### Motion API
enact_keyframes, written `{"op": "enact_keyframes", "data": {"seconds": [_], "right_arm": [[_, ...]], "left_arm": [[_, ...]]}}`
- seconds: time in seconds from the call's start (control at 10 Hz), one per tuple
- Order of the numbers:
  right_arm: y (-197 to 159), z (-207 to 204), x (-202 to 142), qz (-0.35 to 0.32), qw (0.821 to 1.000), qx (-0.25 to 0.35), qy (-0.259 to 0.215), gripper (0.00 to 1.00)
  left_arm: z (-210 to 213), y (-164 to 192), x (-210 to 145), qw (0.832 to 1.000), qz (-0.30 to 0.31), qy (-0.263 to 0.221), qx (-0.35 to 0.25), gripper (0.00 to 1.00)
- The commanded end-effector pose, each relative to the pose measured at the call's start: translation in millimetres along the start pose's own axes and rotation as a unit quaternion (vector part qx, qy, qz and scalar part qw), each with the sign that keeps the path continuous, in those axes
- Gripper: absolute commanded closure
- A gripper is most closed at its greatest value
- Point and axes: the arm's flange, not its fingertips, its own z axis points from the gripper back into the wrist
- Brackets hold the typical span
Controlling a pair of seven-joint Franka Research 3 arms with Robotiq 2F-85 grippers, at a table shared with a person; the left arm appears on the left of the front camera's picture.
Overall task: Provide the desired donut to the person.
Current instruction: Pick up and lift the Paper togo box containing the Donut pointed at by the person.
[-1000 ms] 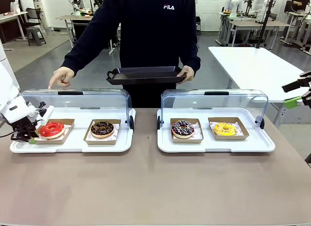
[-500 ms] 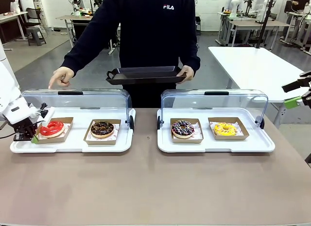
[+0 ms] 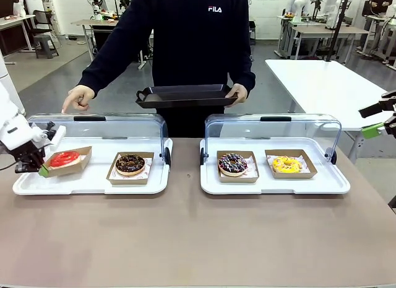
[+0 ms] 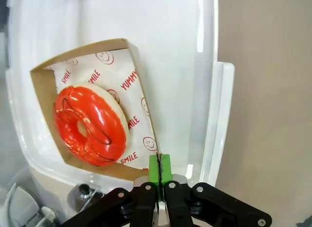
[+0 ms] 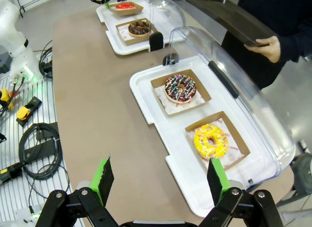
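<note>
A red-glazed donut (image 3: 64, 158) (image 4: 90, 124) lies in a brown cardboard tray (image 3: 79, 157) (image 4: 130, 61) at the left end of the left white display tray (image 3: 93, 184). My left gripper (image 3: 43, 170) (image 4: 159, 168) is shut on that cardboard tray's near-left edge, and the tray sits tilted with this edge raised. The person (image 3: 198, 40) stands across the table, one hand (image 3: 77, 99) pointing down behind the left case. The other hand holds a black serving tray (image 3: 185, 95). My right gripper (image 3: 375, 119) (image 5: 160, 168) hangs open off the table's right side.
A chocolate donut (image 3: 130, 164) sits in its own cardboard tray beside the red one. The right display tray (image 3: 272, 186) holds a sprinkled chocolate donut (image 3: 232, 164) and a yellow donut (image 3: 287, 164). Both clear lids (image 3: 99, 124) stand raised behind the donuts. Cables (image 5: 39, 149) lie beside the table.
My left gripper lifted the cardboard tray's edge and drew it slightly left, so the red donut's tray now tilts. The right arm stayed still.
</note>
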Motion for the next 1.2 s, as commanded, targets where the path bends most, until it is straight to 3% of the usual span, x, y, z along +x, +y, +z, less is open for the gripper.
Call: {"op": "enact_keyframes", "data": {"seconds": [0.0,0.2,0.6,1.1], "right_arm": [[-3,-1,-1,0.004,1.000,0.002,-0.011,0.00],[-3,-1,-1,0.004,1.000,0.002,-0.011,0.00],[-3,-1,-1,0.004,1.000,0.002,-0.011,0.00],[-3,-1,-1,0.004,1.000,0.002,-0.011,0.00]], "left_arm": [[32,-14,-14,1.000,-0.010,-0.024,0.014,1.00],[59,-31,-21,0.999,-0.011,-0.019,0.038,1.00],[136,-61,-41,0.999,-0.048,0.017,0.015,1.00],[225,-75,-51,0.993,-0.066,0.015,0.101,1.00]]}}
